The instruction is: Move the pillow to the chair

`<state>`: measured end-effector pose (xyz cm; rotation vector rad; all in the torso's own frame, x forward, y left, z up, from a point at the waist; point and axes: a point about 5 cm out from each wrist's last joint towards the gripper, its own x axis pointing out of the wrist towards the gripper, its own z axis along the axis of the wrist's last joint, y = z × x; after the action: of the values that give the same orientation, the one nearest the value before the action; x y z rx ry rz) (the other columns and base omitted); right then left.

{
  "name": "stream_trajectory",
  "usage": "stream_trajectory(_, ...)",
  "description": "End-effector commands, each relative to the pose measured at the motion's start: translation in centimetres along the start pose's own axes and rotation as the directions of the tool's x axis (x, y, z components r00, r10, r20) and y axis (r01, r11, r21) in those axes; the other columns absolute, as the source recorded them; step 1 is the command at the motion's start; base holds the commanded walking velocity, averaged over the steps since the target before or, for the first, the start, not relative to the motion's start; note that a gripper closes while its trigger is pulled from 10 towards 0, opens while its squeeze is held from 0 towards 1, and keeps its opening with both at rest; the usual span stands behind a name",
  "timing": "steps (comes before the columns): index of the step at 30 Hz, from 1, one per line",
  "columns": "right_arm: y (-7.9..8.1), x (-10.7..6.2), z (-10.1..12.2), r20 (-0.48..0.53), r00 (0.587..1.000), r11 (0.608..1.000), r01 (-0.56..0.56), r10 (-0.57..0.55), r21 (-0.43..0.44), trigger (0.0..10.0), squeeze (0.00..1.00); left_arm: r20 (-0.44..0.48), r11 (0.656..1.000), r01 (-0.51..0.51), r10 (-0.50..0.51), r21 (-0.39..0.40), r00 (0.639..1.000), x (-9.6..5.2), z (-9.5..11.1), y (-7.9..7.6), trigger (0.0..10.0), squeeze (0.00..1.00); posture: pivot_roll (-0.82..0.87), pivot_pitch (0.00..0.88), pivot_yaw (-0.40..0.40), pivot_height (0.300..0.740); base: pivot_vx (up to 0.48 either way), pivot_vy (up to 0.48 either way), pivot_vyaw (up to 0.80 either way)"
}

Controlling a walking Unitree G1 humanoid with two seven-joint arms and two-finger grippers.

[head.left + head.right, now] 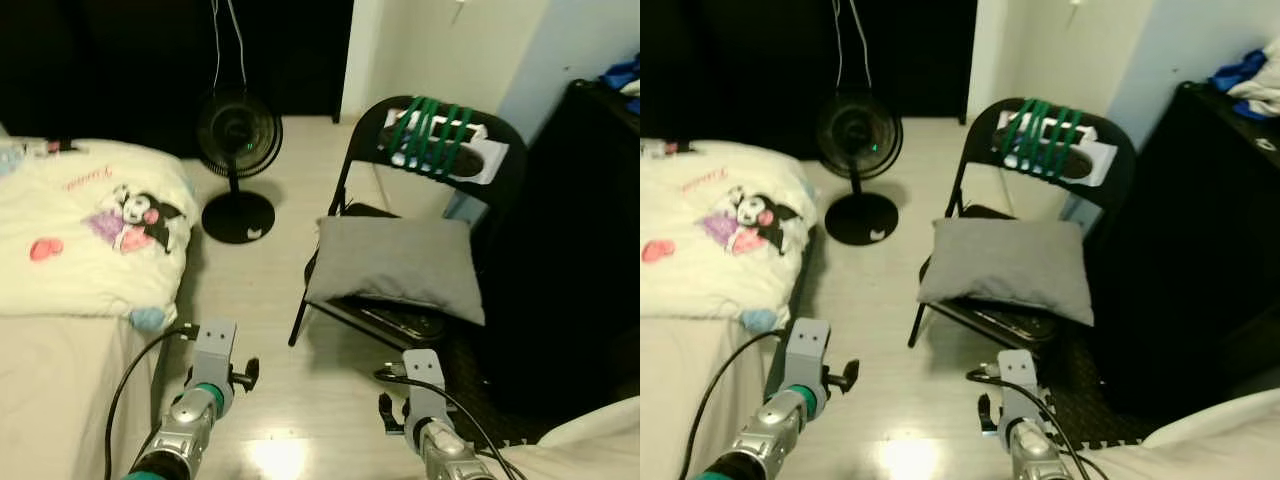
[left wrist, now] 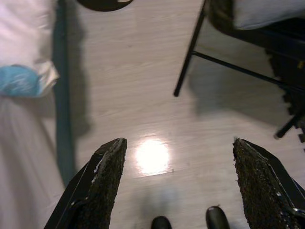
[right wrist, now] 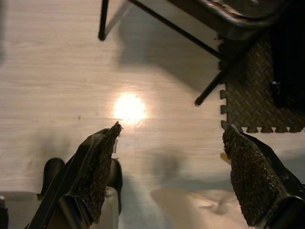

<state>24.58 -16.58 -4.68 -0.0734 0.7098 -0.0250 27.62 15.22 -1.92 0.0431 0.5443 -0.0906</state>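
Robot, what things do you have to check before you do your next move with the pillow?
1. Pillow on the chair seat: ok, the grey cushion lies there flat.
2. Pillow fully supported: cannot tell, its front corners reach over the seat edge.
3. Left hand empty: ok, fingers spread, only floor between them.
4. Right hand empty: ok, fingers spread over bare floor.
5. Fan away from both hands: ok, it stands farther back, beside the bed.
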Motion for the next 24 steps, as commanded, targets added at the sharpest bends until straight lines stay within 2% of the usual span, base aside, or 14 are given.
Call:
stream_trajectory(1,0.0,-0.2,-0.8,-0.032,0.999,1.0,0.002,-0.002,-0.002,10.0,0.0,-0.02,1.0,0.003,-0.003,-0.001,1.0,-0.3,-0.8,-0.1,10.0,0.0,0.03,0.0,0.045,0.74,0.0,0.0,0.0)
stream_trajectory(7,0.0,-0.3,-1.2,-0.04,0.999,1.0,0.006,-0.006,-0.003,10.0,0.0,-0.014,1.0,0.012,-0.012,0.004,1.0,-0.2,-0.7,-0.2,10.0,0.0,0.03,0.0,0.047,0.74,0.0,0.0,0.0)
stream_trajectory(16,-0.1,-0.3,-1.3,-0.047,0.999,1.0,0.011,-0.011,-0.003,10.0,0.0,-0.029,1.0,0.012,-0.012,0.001,1.0,-0.2,-0.8,-0.3,10.0,0.0,0.02,0.0,0.049,0.74,0.0,0.376,0.0)
stream_trajectory(24,-0.4,-0.5,-2.2,-0.076,0.997,1.0,0.022,-0.022,-0.004,10.0,0.0,-0.018,1.0,0.017,-0.016,0.021,1.0,-0.2,-0.8,-0.5,10.0,0.0,0.02,0.0,0.051,0.74,0.0,0.0,0.0)
